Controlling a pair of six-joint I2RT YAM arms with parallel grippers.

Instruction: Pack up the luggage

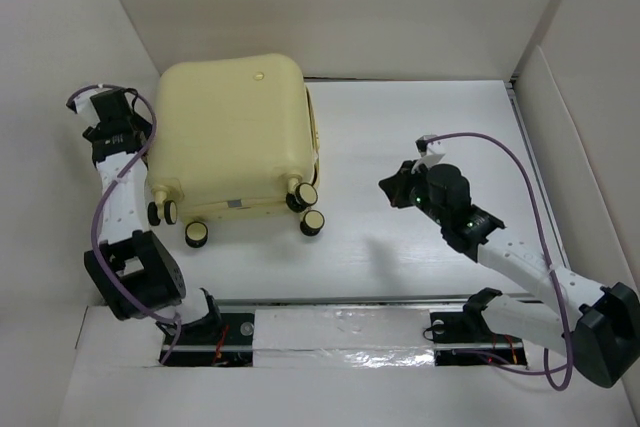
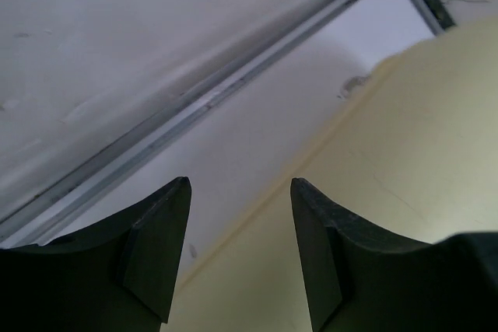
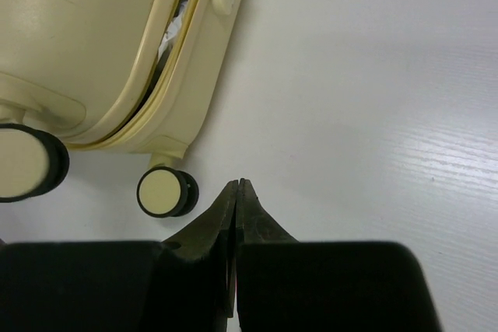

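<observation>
Flanking the luggage [image 1: 235, 137] on both sides.
My left gripper [image 2: 240, 184] is partly open at its left edge; my right gripper [image 3: 238, 192], pinched together, empty, sits right of its wheels [image 3: 165, 192].

table [image 1: 420, 127]: white, faint wood grain | walls [image 1: 350, 7]: plain beige panels at the table's far, left and right sides | metal rail [image 1: 528, 152]: along the table's right edge (a second one along its near edge) | foil tape strip [image 1: 340, 357]: crinkled, just beyond the table's near edge
</observation>
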